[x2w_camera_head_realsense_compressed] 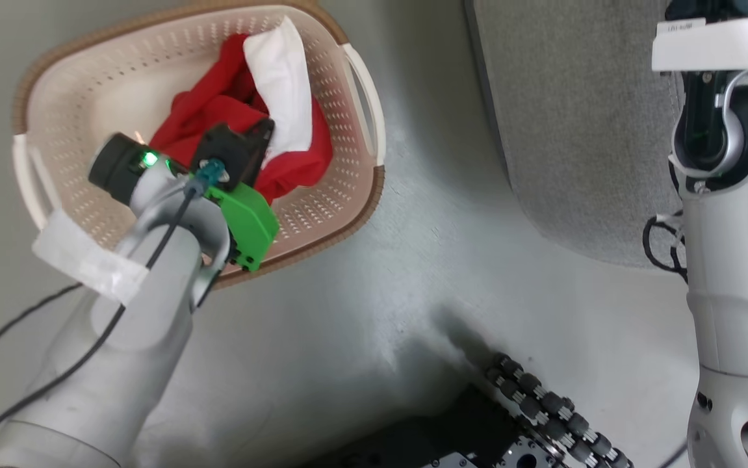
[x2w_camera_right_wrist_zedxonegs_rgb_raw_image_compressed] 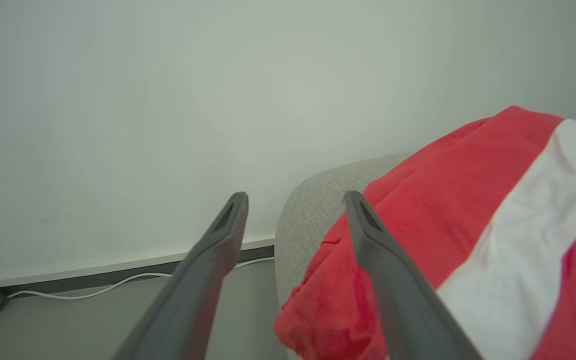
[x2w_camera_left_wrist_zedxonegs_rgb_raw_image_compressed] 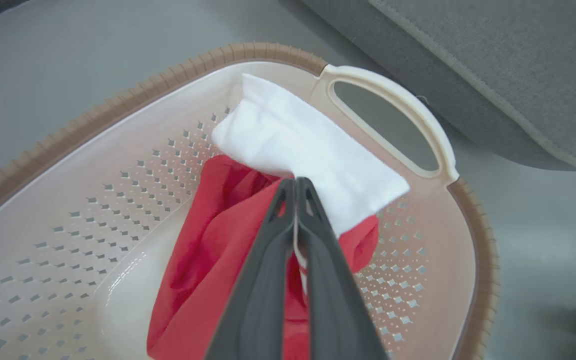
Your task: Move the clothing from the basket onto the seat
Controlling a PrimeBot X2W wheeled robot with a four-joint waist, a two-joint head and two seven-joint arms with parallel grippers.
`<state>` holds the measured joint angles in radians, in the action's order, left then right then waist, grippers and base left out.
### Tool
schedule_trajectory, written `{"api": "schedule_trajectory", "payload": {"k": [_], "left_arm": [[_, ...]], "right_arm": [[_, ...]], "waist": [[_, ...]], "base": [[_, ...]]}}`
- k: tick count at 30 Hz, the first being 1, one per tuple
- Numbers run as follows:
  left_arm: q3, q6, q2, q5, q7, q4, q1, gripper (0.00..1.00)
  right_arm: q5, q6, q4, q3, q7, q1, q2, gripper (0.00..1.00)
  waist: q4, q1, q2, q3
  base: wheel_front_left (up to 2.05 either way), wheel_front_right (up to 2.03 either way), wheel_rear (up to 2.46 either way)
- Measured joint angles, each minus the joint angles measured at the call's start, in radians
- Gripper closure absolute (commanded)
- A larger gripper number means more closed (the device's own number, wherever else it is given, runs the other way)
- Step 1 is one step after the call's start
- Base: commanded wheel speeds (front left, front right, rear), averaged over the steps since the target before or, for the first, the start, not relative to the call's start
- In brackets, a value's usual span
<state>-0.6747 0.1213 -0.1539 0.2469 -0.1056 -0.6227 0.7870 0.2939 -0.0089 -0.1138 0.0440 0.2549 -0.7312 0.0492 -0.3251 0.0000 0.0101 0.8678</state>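
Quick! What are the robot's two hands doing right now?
Left end effector: closed, pinching the clothing in the basket.
Right end effector: open, holding nothing.

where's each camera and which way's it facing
Head view: on the head, facing down at basket, clothing, seat; left forearm shows.
Left wrist view: on that wrist, along the left tool, shut on the clothing.
Right wrist view: on that wrist, along the open right tool at a wall, second garment.
Head and left wrist share the basket.

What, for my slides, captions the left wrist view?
Left gripper shut on red clothing in the basket, sofa nearby.
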Motion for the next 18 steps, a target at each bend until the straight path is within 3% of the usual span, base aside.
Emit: {"api": "schedule_trajectory", "payload": {"k": [9,18], "left_arm": [[0.021,-0.022,0.043,0.041,-0.109,0.034,-0.068,1.00],[0.030,-0.030,0.059,0.067,-0.126,0.054,-0.139,1.00]], "right_arm": [[-0.040,0.011,-0.042,-0.045,0.000,0.078,0.030,0.00],[-0.052,0.020,-0.074,-0.076,0.000,0.167,0.040,0.00]], "waist": [[0.054,0.0000,0.0000,-0.108],[0.109,0.0000,0.0000,-0.231]], "base": [[0.00,0.00,0.00],[0.00,0.00,0.00]]}}
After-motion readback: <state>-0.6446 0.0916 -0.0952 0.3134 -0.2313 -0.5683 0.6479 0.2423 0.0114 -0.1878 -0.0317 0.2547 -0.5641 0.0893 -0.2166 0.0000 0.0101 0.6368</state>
